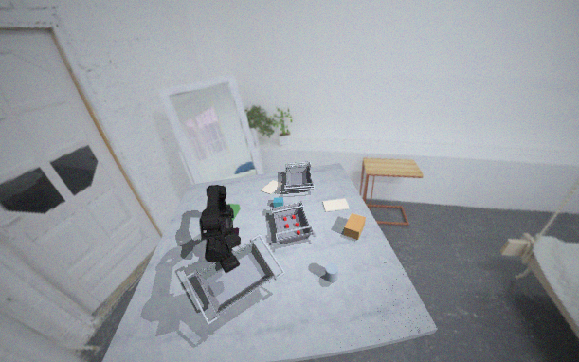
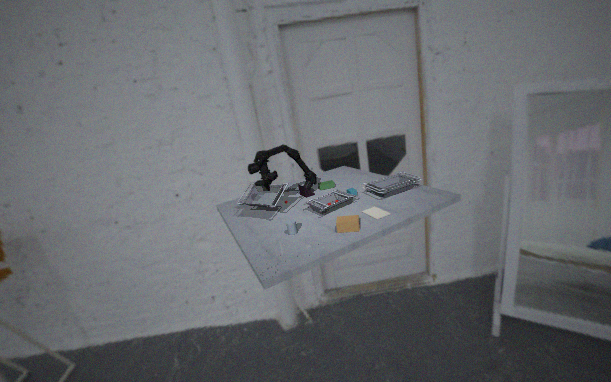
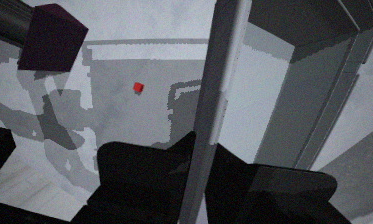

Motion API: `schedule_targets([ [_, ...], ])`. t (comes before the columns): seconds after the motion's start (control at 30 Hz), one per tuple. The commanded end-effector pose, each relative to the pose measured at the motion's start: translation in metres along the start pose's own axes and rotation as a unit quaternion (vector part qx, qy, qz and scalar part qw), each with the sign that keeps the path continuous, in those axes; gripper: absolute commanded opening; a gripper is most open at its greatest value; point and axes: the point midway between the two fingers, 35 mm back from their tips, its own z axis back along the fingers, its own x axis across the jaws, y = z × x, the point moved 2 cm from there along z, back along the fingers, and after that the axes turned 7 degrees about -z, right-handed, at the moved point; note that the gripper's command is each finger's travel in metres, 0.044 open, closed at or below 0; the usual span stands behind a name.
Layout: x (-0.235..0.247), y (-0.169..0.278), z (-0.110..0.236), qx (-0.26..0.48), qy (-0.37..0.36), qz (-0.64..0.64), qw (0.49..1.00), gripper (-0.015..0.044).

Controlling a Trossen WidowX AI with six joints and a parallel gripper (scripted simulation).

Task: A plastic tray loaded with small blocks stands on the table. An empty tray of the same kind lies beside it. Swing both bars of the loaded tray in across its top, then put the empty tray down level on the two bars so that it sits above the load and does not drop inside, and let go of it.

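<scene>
The loaded tray (image 1: 279,230) (image 2: 322,206) stands mid-table with several red blocks (image 1: 286,226) inside. Its two wire bars seem to lie across its top near the ends; they are small in view. My gripper (image 1: 229,266) (image 2: 264,188) (image 3: 197,136) is shut on the long rim of the empty tray (image 1: 240,280) (image 2: 266,198) (image 3: 219,85). It holds that tray above the table, left of the loaded one, with a shadow below. The held tray's bars stick out at its ends. The exterior view shows it somewhat tilted.
A loose red block (image 2: 286,202) (image 3: 138,87) lies on the table. A dark purple block (image 2: 307,190) (image 3: 54,40) is near the arm base. Other trays (image 1: 298,177) (image 2: 391,186) stand at the back. An orange box (image 1: 354,226) and a grey cylinder (image 1: 331,273) stand right of the trays.
</scene>
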Motion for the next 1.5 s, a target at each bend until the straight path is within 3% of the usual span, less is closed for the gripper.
schedule_targets([
  [0.0,0.002,-0.027,0.02,0.003,0.025,0.032,0.999,0.0],
  [0.7,0.035,-0.15,0.048,0.007,0.057,0.178,0.982,0.0],
  [1.47,0.11,-0.273,0.048,-0.003,0.072,0.346,0.935,0.0],
])
